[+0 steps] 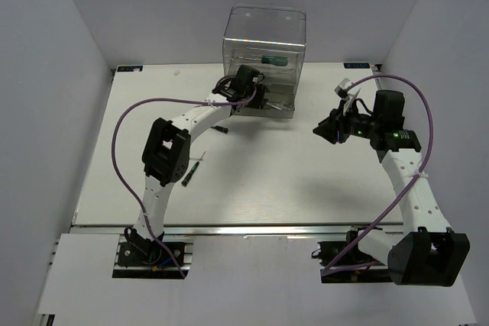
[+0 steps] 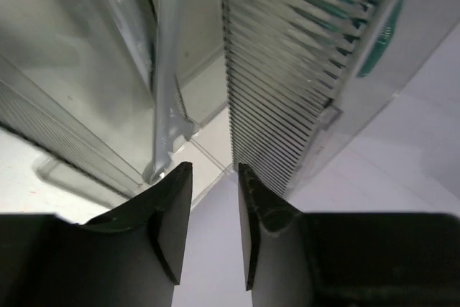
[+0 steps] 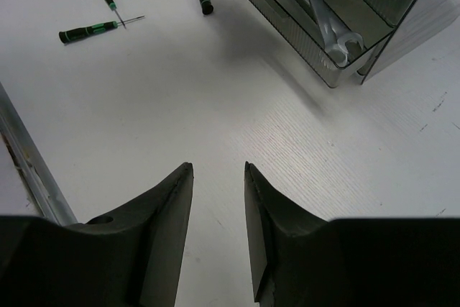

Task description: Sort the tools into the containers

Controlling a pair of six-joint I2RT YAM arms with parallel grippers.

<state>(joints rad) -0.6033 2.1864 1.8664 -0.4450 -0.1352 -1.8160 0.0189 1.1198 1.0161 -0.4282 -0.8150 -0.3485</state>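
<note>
The left gripper [image 2: 214, 168] has its fingers a narrow gap apart with nothing between them; just past the left fingertip a silver wrench [image 2: 167, 70] runs away lengthwise, its near end by that tip, touching or not I cannot tell; past the right fingertip rises a ribbed drawer wall [image 2: 277, 70]. The right gripper [image 3: 218, 167] hangs over the table [image 3: 215, 98], fingers likewise narrowly parted and empty; well ahead and to their right the pulled-out drawer [image 3: 284, 30] holds wrenches [image 3: 338, 42]; far ahead to their left three screwdrivers [image 3: 88, 31] lie on the table; another screwdriver [image 1: 272, 59] rests higher in the clear box [image 1: 263, 20].
</note>
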